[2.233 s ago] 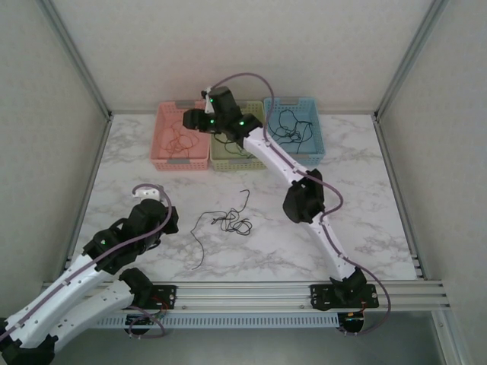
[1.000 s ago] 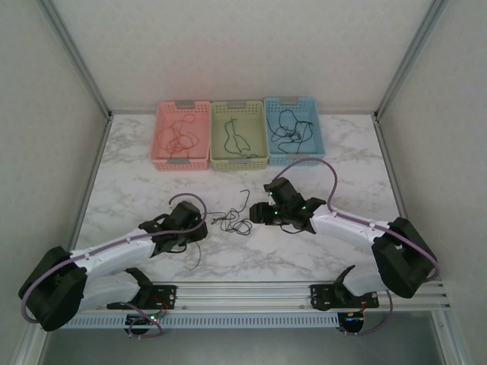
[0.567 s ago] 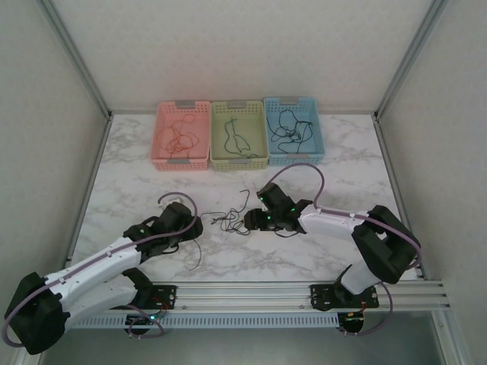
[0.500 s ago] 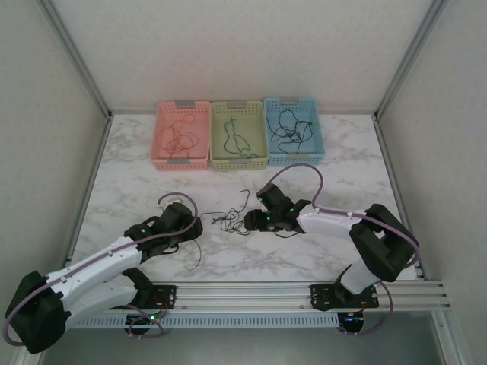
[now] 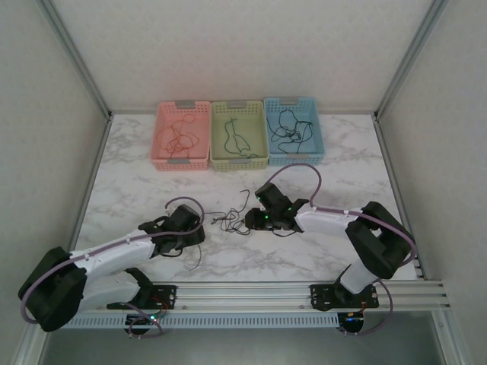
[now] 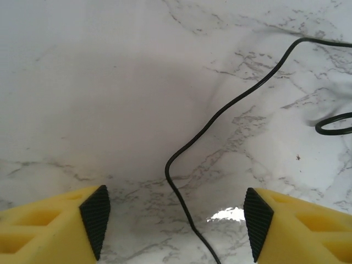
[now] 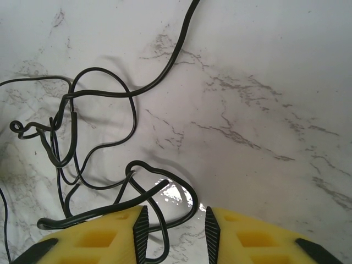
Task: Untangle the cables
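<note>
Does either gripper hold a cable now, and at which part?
Neither holds anything. The right gripper straddles a black cable loop; the open left gripper straddles a strand.

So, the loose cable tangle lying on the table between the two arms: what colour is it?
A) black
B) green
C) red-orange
A: the tangle on the marble table is black, and the right wrist view shows its dark strands close up.

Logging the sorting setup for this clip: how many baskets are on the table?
3: pink basket at left, green basket in the middle, blue basket at right, side by side along the table's far edge. None seems hidden.
</note>
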{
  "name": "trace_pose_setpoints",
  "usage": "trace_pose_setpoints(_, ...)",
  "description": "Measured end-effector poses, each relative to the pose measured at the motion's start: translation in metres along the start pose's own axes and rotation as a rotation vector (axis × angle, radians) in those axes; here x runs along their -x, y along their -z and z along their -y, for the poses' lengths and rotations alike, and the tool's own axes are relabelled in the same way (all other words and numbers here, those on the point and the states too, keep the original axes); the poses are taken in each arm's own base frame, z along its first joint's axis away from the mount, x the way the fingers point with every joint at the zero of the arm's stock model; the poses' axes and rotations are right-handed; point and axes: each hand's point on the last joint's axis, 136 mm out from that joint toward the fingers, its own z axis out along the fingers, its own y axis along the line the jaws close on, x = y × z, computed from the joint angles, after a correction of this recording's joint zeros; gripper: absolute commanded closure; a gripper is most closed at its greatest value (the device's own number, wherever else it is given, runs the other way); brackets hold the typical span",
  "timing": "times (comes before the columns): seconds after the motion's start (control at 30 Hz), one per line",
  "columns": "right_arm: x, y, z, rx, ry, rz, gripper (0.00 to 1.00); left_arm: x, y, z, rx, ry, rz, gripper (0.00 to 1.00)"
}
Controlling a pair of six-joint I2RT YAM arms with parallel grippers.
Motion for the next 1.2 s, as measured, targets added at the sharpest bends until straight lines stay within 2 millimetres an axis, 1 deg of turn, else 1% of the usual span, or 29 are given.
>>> trace_pose_setpoints(0.07,0.002,0.001,-0.002,0.003,0.001,0.004,0.68,0.001,-0.002,-0.002,0.021,-0.004,0.0,0.51)
trace_pose_setpoints(0.17,0.006,0.003,-0.005,0.01,0.004,0.013,0.68,0.0,-0.004,-0.011,0.066,-0.01,-0.001,0.71)
trace_pose_setpoints(0.23,0.008,0.007,-0.007,0.012,0.01,0.027,0.68,0.0,-0.004,-0.017,0.097,-0.019,-0.001,0.88)
trace_pose_setpoints(0.3,0.012,0.013,-0.01,0.018,0.016,0.045,0.66,0.003,-0.003,-0.016,0.096,-0.019,0.009,1.0)
trace_pose_setpoints(0.4,0.017,0.023,-0.015,0.033,0.026,0.074,0.55,0.008,-0.003,-0.005,0.053,-0.022,0.019,1.0)
trace_pose_setpoints(0.43,0.019,0.025,-0.016,0.036,0.031,0.084,0.53,0.009,-0.001,-0.001,0.036,-0.022,0.023,1.0)
trace_pose_setpoints(0.47,0.021,0.027,-0.017,0.038,0.038,0.092,0.51,0.011,0.002,0.002,0.018,-0.022,0.03,1.0)
trace_pose_setpoints(0.53,0.022,0.028,-0.017,0.035,0.045,0.099,0.49,0.022,0.015,0.013,-0.033,-0.023,0.062,1.0)
trace_pose_setpoints(0.63,0.022,0.028,-0.017,0.035,0.049,0.098,0.48,0.05,0.051,0.036,-0.132,-0.021,0.149,1.0)
trace_pose_setpoints(0.7,0.022,0.028,-0.017,0.034,0.049,0.098,0.48,0.07,0.083,0.051,-0.209,-0.023,0.217,1.0)
trace_pose_setpoints(0.8,0.022,0.026,-0.017,0.035,0.049,0.098,0.49,0.092,0.132,0.065,-0.31,-0.031,0.307,1.0)
trace_pose_setpoints(0.9,0.022,0.023,-0.016,0.031,0.048,0.094,0.5,0.102,0.176,0.07,-0.396,-0.053,0.373,1.0)
trace_pose_setpoints(1.07,0.023,0.021,-0.016,0.028,0.048,0.091,0.5,0.108,0.243,0.072,-0.528,-0.099,0.461,1.0)
trace_pose_setpoints(1.13,0.023,0.021,-0.017,0.031,0.053,0.094,0.5,0.111,0.263,0.072,-0.561,-0.111,0.497,1.0)
trace_pose_setpoints(1.2,0.023,0.021,-0.018,0.036,0.065,0.094,0.5,0.114,0.276,0.072,-0.575,-0.125,0.519,1.0)
